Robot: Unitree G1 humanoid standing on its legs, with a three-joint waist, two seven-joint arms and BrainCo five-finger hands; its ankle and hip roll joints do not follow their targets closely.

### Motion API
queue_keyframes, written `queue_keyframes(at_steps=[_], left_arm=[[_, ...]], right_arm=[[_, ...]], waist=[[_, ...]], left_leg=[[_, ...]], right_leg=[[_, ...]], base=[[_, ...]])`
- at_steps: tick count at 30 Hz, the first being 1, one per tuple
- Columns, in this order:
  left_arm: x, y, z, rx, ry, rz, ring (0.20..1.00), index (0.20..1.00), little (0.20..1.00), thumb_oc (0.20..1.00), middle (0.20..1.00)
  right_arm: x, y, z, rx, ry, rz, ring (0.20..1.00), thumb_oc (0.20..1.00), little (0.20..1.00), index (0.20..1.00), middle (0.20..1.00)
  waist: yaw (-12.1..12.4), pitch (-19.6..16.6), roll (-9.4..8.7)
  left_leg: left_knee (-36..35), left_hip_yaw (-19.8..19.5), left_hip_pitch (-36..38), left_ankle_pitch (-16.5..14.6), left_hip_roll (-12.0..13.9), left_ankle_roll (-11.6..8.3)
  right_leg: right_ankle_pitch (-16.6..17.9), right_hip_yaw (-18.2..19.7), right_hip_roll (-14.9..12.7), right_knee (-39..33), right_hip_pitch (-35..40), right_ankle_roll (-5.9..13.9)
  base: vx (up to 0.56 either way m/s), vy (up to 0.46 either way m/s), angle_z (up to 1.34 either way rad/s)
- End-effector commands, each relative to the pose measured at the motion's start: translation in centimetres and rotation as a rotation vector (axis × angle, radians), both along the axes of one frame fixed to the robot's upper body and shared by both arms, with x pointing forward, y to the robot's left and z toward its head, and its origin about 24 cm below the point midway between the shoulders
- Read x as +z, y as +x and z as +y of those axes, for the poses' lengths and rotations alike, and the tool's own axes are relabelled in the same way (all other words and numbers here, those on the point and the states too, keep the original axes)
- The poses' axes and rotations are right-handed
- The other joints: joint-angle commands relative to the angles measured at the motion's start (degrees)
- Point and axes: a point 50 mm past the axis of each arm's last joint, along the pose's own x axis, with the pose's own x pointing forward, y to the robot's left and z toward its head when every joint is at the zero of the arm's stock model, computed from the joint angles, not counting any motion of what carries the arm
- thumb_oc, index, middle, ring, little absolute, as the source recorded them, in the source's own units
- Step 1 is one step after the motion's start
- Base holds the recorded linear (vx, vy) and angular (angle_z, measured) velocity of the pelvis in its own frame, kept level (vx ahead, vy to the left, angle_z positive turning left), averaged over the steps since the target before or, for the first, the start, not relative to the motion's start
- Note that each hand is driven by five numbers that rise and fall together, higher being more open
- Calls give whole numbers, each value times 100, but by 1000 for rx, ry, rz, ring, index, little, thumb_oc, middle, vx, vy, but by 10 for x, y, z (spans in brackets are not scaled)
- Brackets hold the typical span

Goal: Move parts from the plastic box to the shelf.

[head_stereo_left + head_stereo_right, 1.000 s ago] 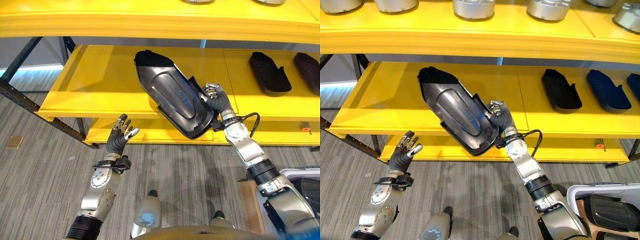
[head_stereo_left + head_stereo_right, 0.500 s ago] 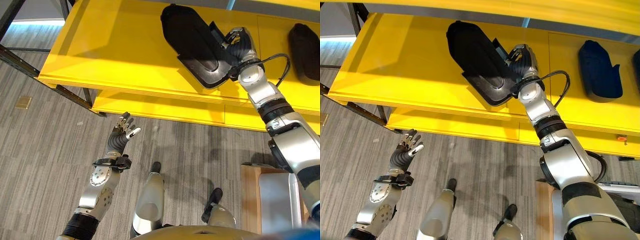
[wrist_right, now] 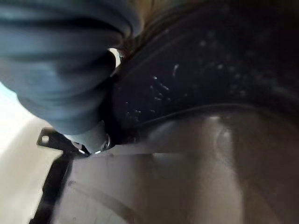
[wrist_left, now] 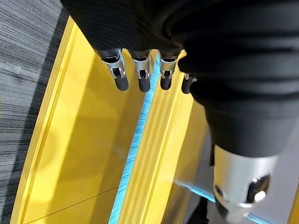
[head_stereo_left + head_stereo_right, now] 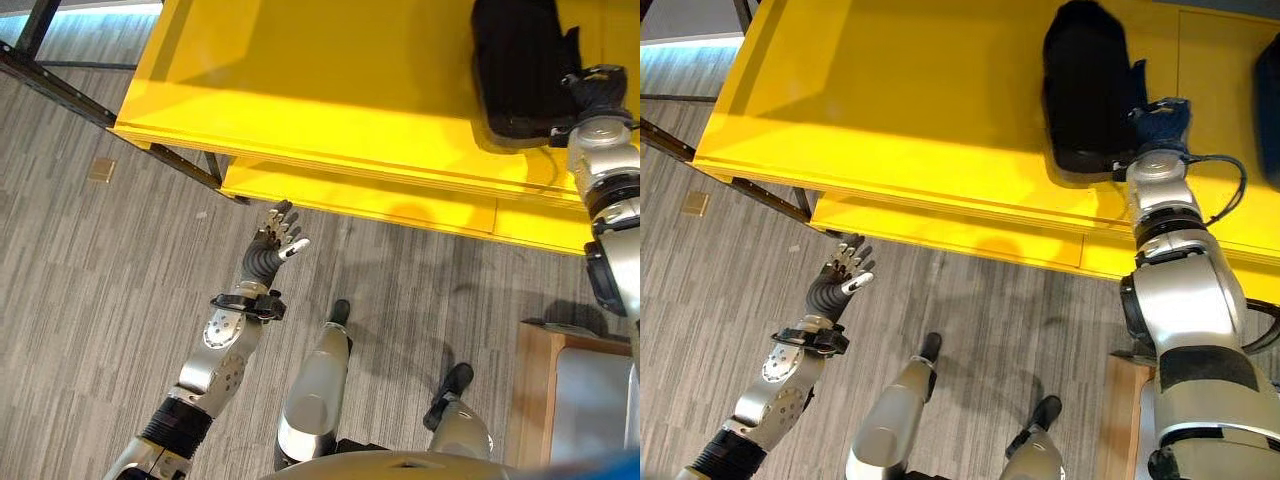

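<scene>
Where the grey floor [image 5: 90, 300] spreads at nine o'clock in the head views, the left robot hand [image 5: 277, 237] is seen raised above it, just short of the yellow shelf's [image 5: 330, 90] front edge. Its fingers [image 4: 117, 74] are held straight and loosely spread in a row, nothing being carried, and in the left wrist view the shelf's yellow boards are seen past their dark tips.

Toward twelve o'clock the broad yellow shelf board is seen, with a lower yellow board [image 5: 350, 195] showing under its front edge. A dark metal frame bar [image 5: 60, 85] is seen at ten o'clock beside the shelf's corner.

At one to two o'clock a black moulded part [image 5: 1085, 85] is held just over the shelf, its long side running away from the front edge. The right robot hand [image 5: 1160, 120] is placed at the part's near right corner, touching it; in the right wrist view the part's dark surface [image 3: 210, 93] is pressed close against the ribbed cover, and the fingers are clasped on it.

At four o'clock a pale plastic box [image 5: 595, 400] is seen on a wooden stand [image 5: 530, 400].
</scene>
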Motion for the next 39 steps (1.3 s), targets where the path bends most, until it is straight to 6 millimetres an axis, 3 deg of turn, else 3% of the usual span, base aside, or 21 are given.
queue_keyframes(at_steps=[1,9,12,16,17,24,37,38,39], left_arm=[[27,-3,1,-14,-31,-120,1000,1000,1000,1000,1000],[28,-2,-5,-40,-41,-119,1000,1000,1000,1000,1000],[28,-1,-9,-58,-41,-116,1000,1000,1000,1000,1000],[29,0,-11,-72,-47,-121,1000,1000,1000,1000,1000],[29,0,-11,-71,-48,-121,1000,1000,1000,1000,1000],[33,0,-12,-71,-60,-137,1000,1000,1000,1000,1000],[36,3,-10,-48,-73,-150,1000,1000,1000,1000,1000],[36,3,-9,-46,-75,-152,1000,1000,1000,1000,1000],[36,3,-9,-46,-75,-152,1000,1000,1000,1000,1000]], right_arm=[[53,-8,1,-8,97,-279,200,200,200,200,200],[68,-16,-10,-33,126,-345,200,200,200,200,200],[79,-20,-13,-40,87,-352,200,200,200,200,200],[86,-22,-12,-42,50,-351,200,200,200,200,200],[88,-22,-12,-40,36,-347,200,200,200,200,200],[100,-26,-13,-69,-83,-315,200,200,200,200,200],[98,-26,-15,-82,-32,-319,200,200,200,200,200],[98,-26,-15,-82,-10,-333,238,238,238,238,238],[98,-26,-15,-82,-9,-334,539,539,539,539,539]], waist=[[107,-316,-51],[181,-317,59],[220,-325,71],[258,-278,122],[258,-289,101],[303,-224,102],[191,-137,71],[184,-140,75],[184,-138,73]], left_leg=[[-139,38,-621,624,42,73],[-84,3,-788,608,-51,99],[-57,-28,-814,471,-75,79],[-54,-16,-919,617,-111,112],[-25,-37,-877,453,-93,83],[17,-57,-1017,465,-157,83],[130,9,-1071,416,-152,71],[109,23,-1064,414,-151,69],[105,24,-1061,416,-151,69]], right_leg=[[-522,202,-336,1171,-98,-9],[-529,161,-383,1142,-164,8],[-648,173,-381,1145,-136,49],[-528,112,-412,1130,-196,26],[-663,157,-391,1153,-149,54],[-659,91,-398,1130,-169,50],[-654,143,-406,1123,-198,22],[-645,142,-404,1092,-194,24],[-643,142,-404,1087,-191,24]], base=[[11,13,13],[7,11,8],[58,-23,6],[-15,18,1],[77,-41,-3],[10,2,5],[-2,4,0],[0,0,0],[0,0,0]])
